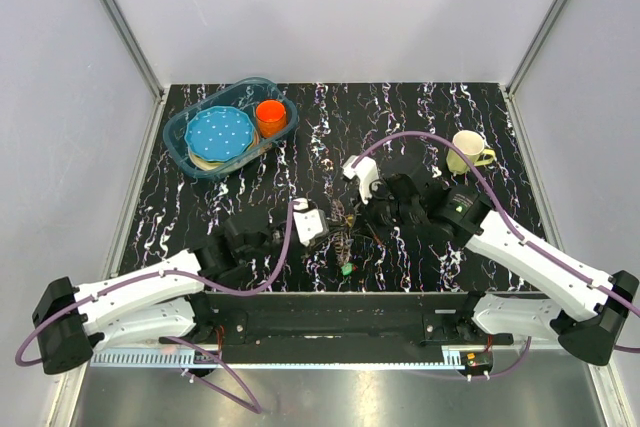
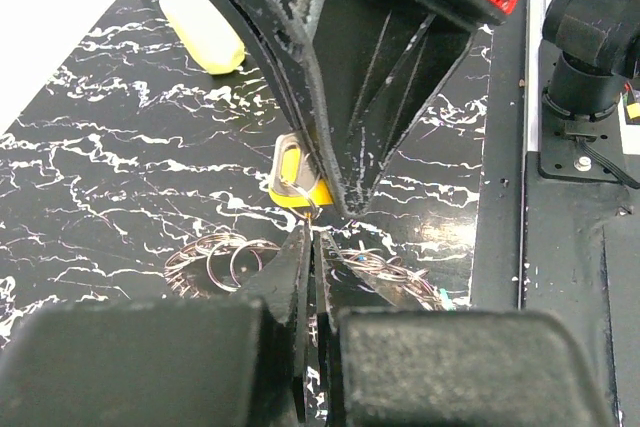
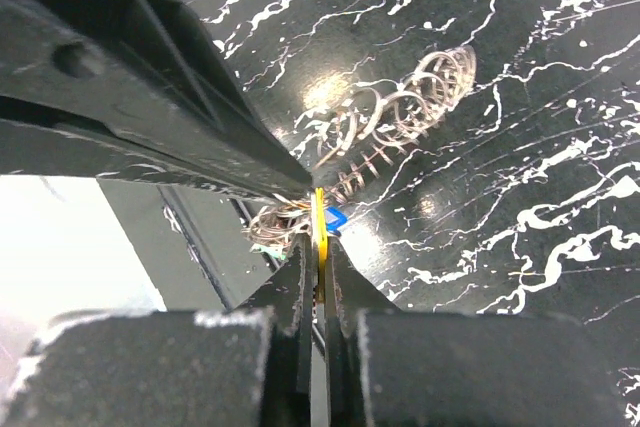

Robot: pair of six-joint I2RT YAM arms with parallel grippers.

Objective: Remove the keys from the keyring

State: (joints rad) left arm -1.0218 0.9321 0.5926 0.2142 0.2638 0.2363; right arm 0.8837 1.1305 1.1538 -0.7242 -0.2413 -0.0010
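Observation:
The keyring bunch [image 1: 344, 243] is held up over the table's front middle, a tangle of thin silvery loops with a green piece [image 1: 345, 269]. In the left wrist view my left gripper [image 2: 312, 235] is shut on a thin wire loop of the keyring, with coils [image 2: 215, 252] to its left and more loops [image 2: 392, 272] to its right. My right gripper [image 3: 320, 243] is shut on a flat yellow-headed key [image 3: 318, 209], which also shows in the left wrist view [image 2: 293, 183]. A blue piece [image 3: 335, 217] sits just behind it. Both grippers [image 1: 330, 231] [image 1: 356, 215] meet over the bunch.
A clear blue basket [image 1: 180, 137] at the back left holds a blue dotted plate [image 1: 219, 133] and an orange cup [image 1: 270, 115]. A cream mug [image 1: 467, 150] stands at the back right. The black front rail [image 1: 330, 312] runs just below the bunch.

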